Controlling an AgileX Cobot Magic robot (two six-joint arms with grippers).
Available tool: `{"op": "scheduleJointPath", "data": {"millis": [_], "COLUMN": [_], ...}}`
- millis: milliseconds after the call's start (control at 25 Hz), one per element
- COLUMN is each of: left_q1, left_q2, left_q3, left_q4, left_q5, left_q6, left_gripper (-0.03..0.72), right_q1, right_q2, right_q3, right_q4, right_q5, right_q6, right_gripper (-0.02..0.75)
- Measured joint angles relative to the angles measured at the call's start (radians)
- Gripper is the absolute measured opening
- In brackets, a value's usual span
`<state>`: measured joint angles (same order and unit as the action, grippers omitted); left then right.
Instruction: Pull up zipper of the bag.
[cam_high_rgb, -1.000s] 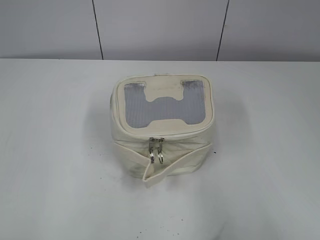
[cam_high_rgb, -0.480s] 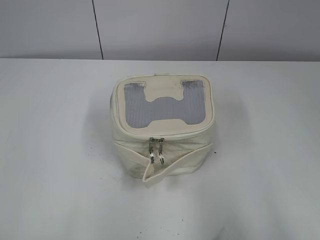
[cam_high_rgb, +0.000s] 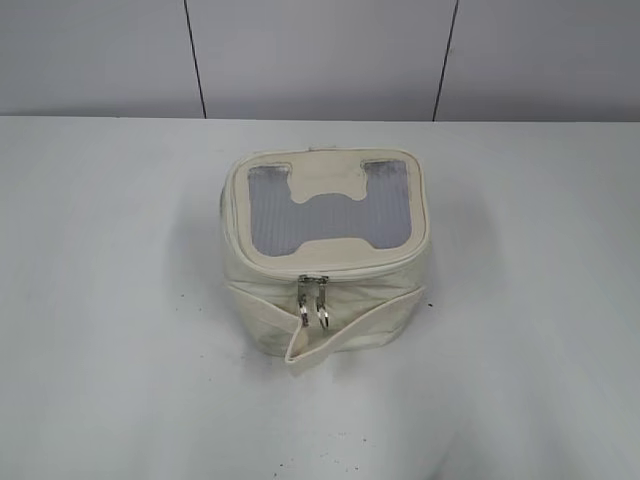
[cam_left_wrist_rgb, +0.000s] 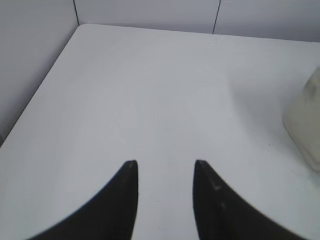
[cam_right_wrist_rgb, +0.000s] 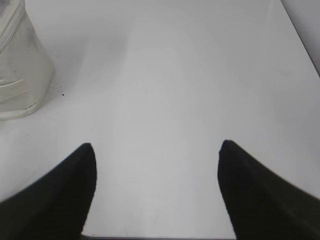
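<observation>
Since neither arm shows in the exterior view, only the wrist views give the tools: left tool (cam_left_wrist_rgb: 165, 172) partly apart over bare worktop (cam_left_wrist_rgb: 150, 90), right tool (cam_right_wrist_rgb: 156, 150) wide apart, both holding nothing. Bag (cam_high_rgb: 325, 250) sits mid-worktop, nearer the far edge, cut off in both wrist views. Zipper (cam_high_rgb: 330, 268) track is faint; sliders (cam_high_rgb: 313, 300) meet at the near side. Bag unmoved versus earlier frames.
</observation>
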<state>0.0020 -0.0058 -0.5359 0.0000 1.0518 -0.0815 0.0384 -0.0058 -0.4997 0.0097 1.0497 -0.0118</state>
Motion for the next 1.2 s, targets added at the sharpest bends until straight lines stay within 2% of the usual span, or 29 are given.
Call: {"op": "scheduleJointPath", "data": {"millis": [240,1200], "left_q1": [-0.03,-0.025], "left_q2": [0.0,0.0], "left_q3": [0.0,0.0], "left_q4": [0.0,0.0], "left_q5": [0.0,0.0], "left_q6": [0.001,0.001], "left_gripper": [0.291,0.291], "right_q1": [0.0,0.0], "right_q2": [0.0,0.0], "right_q3": [0.0,0.0], "right_q4": [0.0,0.001], "right_q5": [0.0,0.0], "right_q6": [0.0,0.0], "right_gripper": [0.587,0.587]}}
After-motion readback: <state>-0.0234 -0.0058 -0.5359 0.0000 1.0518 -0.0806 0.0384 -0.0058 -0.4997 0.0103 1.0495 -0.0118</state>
